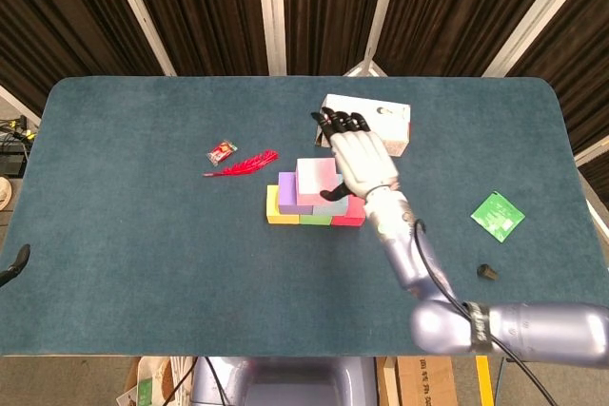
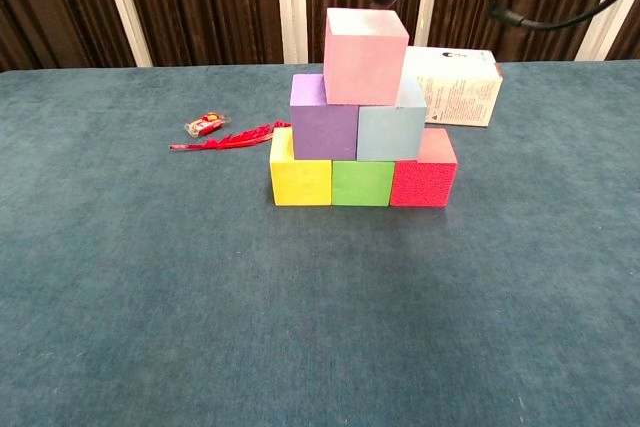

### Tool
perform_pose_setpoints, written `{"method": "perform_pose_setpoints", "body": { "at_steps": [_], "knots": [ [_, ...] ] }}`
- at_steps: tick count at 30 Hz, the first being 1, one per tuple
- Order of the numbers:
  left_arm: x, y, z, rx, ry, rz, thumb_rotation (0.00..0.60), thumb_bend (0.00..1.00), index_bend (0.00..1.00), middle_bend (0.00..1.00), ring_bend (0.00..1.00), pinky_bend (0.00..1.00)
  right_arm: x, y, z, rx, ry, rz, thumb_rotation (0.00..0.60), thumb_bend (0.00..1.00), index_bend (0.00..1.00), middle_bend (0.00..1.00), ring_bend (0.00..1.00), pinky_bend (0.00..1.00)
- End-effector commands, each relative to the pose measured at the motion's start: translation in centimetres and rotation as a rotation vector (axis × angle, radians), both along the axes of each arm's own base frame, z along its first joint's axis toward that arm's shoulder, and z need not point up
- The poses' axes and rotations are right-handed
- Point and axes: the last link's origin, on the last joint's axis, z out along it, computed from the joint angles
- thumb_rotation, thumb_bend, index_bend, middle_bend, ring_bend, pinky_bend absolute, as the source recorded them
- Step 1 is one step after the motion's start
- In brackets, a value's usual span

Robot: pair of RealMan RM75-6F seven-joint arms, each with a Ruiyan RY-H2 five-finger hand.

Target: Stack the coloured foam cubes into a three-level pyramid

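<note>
The foam cubes are standing as a finished three-level pyramid near the middle of the desk (image 2: 120, 327); the yellow cube (image 2: 300, 180), green cube (image 2: 362, 183) and red cube (image 2: 422, 180) are forming the bottom row, touching side by side; the purple cube (image 2: 323, 128) and light blue cube (image 2: 391, 131) are sitting on them as the second level; the pink cube (image 2: 365, 55) is resting on top, straddling those two.

The right hand (image 1: 362, 161) is hovering above the pyramid's right side, apart from the pink cube — fingers spread and extended, holding nothing; in the chest view only a dark fingertip is showing at the top edge. The left hand is showing only a dark fingertip at the head view's left edge.

A white box (image 2: 455, 85) is lying just behind the pyramid on the right; a red feather (image 1: 243, 164) and a small red packet (image 1: 221, 151) are lying to the left — near each other; a green square card (image 1: 498, 216) and a small dark object (image 1: 486, 272) are sitting well apart on the right.
</note>
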Motion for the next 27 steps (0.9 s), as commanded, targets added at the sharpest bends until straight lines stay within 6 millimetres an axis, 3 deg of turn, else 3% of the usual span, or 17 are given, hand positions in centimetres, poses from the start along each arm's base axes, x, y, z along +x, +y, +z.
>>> {"method": "perform_pose_setpoints", "body": {
  "at_steps": [1, 9, 17, 27],
  "knots": [
    [0.1, 0.0, -0.1, -0.012, -0.005, -0.007, 0.6, 0.3, 0.01, 0.0, 0.0, 0.0, -3.2, 1.6, 3.5, -0.081, -0.058, -0.02, 0.6, 0.06, 0.0, 0.0, 0.0, 0.0],
    [0.2, -0.2, 0.2, -0.029, -0.017, -0.043, 0.6, 0.3, 0.0, 0.0, 0.0, 0.0, -10.5, 3.9, 6.6, -0.149, -0.063, -0.095, 0.6, 0.06, 0.0, 0.0, 0.0, 0.0],
    [0.3, -0.1, -0.1, -0.055, -0.019, -0.073, 0.6, 0.3, 0.01, 0.0, 0.0, 0.0, -16.3, 6.4, 6.5, -0.227, -0.032, -0.086, 0.6, 0.06, 0.0, 0.0, 0.0, 0.0],
    [0.4, -0.4, -0.1, -0.098, -0.041, -0.078, 0.6, 0.31, 0.02, 0.0, 0.0, 0.0, -26.1, 14.3, 4.6, -0.367, 0.134, -0.134, 0.6, 0.06, 0.0, 0.0, 0.0, 0.0]
  ]
}}
